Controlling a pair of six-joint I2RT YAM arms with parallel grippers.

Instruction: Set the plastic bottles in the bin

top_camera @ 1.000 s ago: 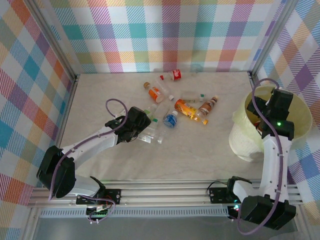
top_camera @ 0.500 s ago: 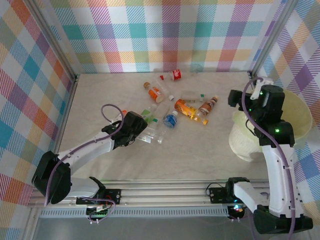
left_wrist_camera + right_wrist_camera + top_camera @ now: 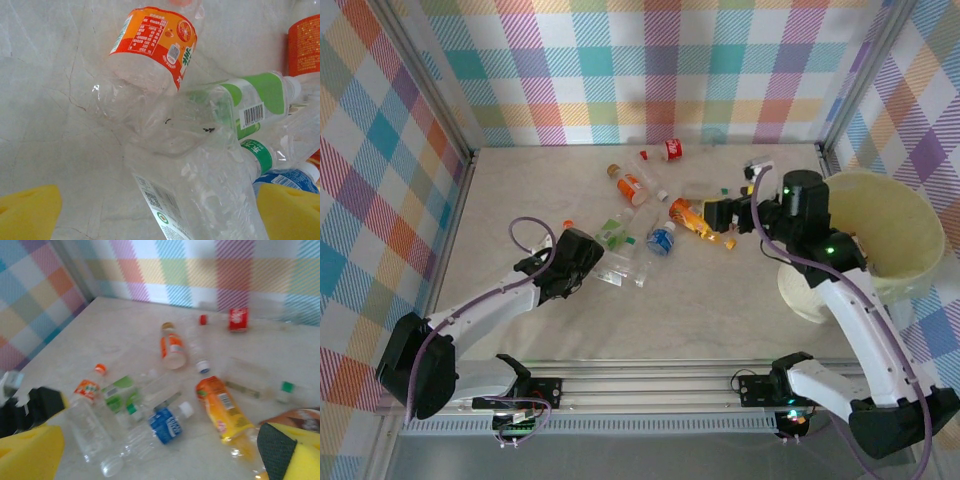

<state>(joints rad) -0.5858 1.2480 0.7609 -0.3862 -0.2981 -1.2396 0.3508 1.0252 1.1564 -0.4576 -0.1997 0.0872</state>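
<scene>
Cream-yellow plastic, round and wide-rimmed, the big bin (image 3: 808, 288) stands at the right edge of the pale marbled surface (image 3: 520, 190). The plastic bottles (image 3: 692, 216) lie well apart from it, scattered over the middle and far part of the surface.

The left gripper (image 3: 160, 215) stands wide open low over the near-left cluster, gripping nothing. Between its yellow pads (image 3: 27, 212) lies a crushed clear bottle (image 3: 200, 185) whose white label strip carries a square code and fine print too small to read. Bare surface shows between it and the left pad, and contact with the right pad cannot be told. Beyond it lies a clear bottle with an orange label (image 3: 155, 40) showing a sliced orange, green characters and a white panel of small print. Just right of that, a green-and-white labelled bottle (image 3: 250, 100) shows a barcode. A green band with white characters (image 3: 257, 154) wraps a neck below it, beside a blue label (image 3: 290, 179).

The right gripper (image 3: 160, 450) hovers above the surface, also spread wide and empty. Ahead of it lie a blue-labelled bottle with a white cap (image 3: 167, 425) and an amber bottle with an orange label and barcode (image 3: 220, 407). Farther off lies a red-labelled bottle (image 3: 238, 318) whose white writing is blurred.
</scene>
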